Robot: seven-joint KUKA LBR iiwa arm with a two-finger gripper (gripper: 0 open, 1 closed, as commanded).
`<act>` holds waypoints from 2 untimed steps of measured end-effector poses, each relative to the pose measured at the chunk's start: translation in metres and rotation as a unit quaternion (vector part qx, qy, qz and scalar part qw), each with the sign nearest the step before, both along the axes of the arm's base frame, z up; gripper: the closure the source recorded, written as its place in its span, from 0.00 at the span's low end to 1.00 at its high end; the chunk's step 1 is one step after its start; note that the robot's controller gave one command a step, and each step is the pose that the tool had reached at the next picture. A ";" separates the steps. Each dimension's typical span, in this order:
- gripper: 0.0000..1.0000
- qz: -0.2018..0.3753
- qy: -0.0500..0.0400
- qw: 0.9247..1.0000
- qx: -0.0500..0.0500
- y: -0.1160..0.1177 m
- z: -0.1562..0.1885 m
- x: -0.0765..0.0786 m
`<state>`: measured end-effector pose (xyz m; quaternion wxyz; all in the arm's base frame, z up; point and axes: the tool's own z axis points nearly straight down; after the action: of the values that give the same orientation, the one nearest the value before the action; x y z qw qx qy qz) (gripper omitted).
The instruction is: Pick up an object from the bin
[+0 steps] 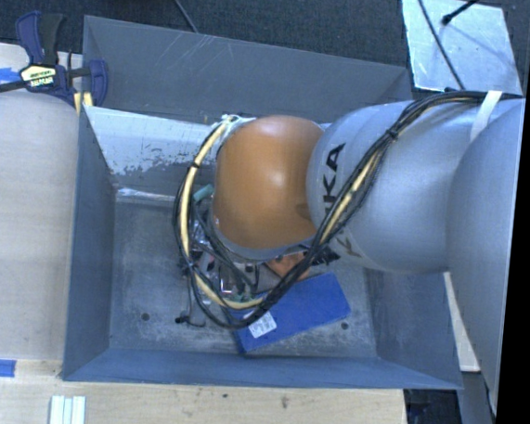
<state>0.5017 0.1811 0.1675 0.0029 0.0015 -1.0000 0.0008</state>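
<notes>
Blue block (307, 311) by near wall | wrist cover (258, 182) overhangs | floor (144, 260) open left

Grey bin (87, 264), blue block (312, 309), orange wrist cover (264, 178)

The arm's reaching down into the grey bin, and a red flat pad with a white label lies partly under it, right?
Not quite: the flat pad is blue, not red. The camera view shows it with its white label, partly under the arm reaching down into the grey bin.
</notes>
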 end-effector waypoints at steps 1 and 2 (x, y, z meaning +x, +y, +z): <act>0.00 -0.001 -0.001 1.000 0.000 0.000 0.002 0.000; 0.00 0.041 -0.001 0.999 0.000 0.005 0.024 0.007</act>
<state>0.5092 0.1859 0.1916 0.0022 0.0422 -0.9991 0.0009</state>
